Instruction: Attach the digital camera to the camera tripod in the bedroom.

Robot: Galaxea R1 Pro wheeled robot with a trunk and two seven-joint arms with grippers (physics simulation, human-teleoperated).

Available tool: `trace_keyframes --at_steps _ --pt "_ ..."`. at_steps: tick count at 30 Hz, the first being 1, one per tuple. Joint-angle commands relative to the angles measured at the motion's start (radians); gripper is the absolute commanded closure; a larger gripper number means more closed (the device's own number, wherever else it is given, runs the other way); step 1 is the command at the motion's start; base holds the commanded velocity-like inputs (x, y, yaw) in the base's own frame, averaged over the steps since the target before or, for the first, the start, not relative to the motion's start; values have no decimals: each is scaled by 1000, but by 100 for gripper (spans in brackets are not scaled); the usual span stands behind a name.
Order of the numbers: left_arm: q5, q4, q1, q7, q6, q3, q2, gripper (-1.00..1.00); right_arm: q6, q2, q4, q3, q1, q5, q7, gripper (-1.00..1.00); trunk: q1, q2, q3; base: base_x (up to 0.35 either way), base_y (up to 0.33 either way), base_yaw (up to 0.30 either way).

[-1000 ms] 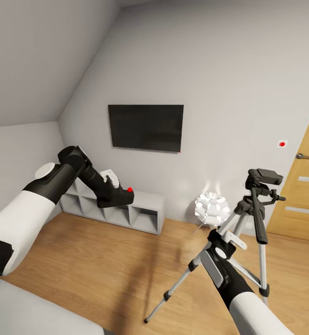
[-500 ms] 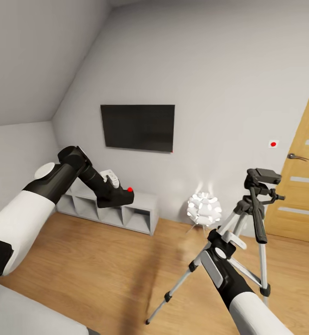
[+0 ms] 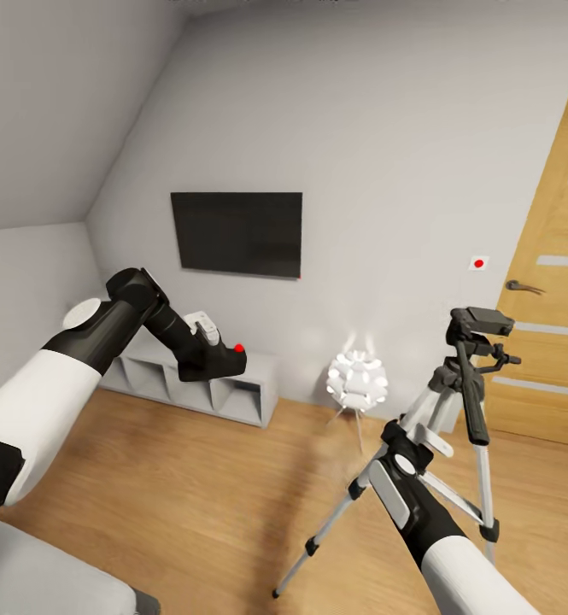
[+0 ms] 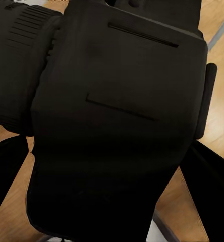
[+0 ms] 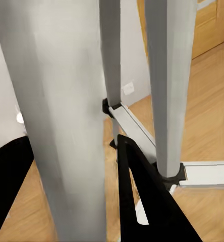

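At left of the head view, the left arm extends forward, bent at the elbow, its left gripper (image 3: 208, 354) closed around the small black boxy digital camera with red button (image 3: 218, 360), held aloft above the light wood floor (image 3: 190, 504). At right, the right arm reaches upward; its right gripper (image 3: 410, 436) meets the silver-legged camera tripod (image 3: 476, 376), fingers (image 5: 142, 201) straddling a leg; grip state cannot be determined.

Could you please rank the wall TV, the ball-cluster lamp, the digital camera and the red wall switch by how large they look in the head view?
1. Wall TV.
2. Ball-cluster lamp and digital camera, held in the left claw: they look alike, and the camera sits much nearer the lens, so no firm ranking.
3. Red wall switch.
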Motion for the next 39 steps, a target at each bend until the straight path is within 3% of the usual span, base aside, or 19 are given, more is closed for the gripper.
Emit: trace_keyframes --at_steps 1,24,26,29,32,39 --pt "-9 -1 -1 -9 11 -2 0 100 -7 -1 0 2 0 -11 -3 100 0 -1 -1 -216 -279 0" --pt "-9 19 -1 -11 49 -4 -10 100 -4 0 0 4 0 -11 -2 100 0 -1 -1 -246 -265 0" --pt "-9 20 -1 -13 49 -4 -20 100 -4 -1 0 9 0 -11 -2 100 0 -1 -1 -240 -265 0" --pt "-9 26 -1 -15 51 -3 -44 100 -4 -1 0 59 0 -11 -2 100 0 -1 -1 -230 -270 0" --pt "-8 40 -1 -17 74 -2 -63 100 -4 -1 0 80 0 -11 -2 100 0 -1 -1 -216 -284 0" --pt "-3 87 -1 -17 109 -1 -83 100 -2 0 0 89 0 -11 -2 100 0 -1 -1 -178 -306 0"
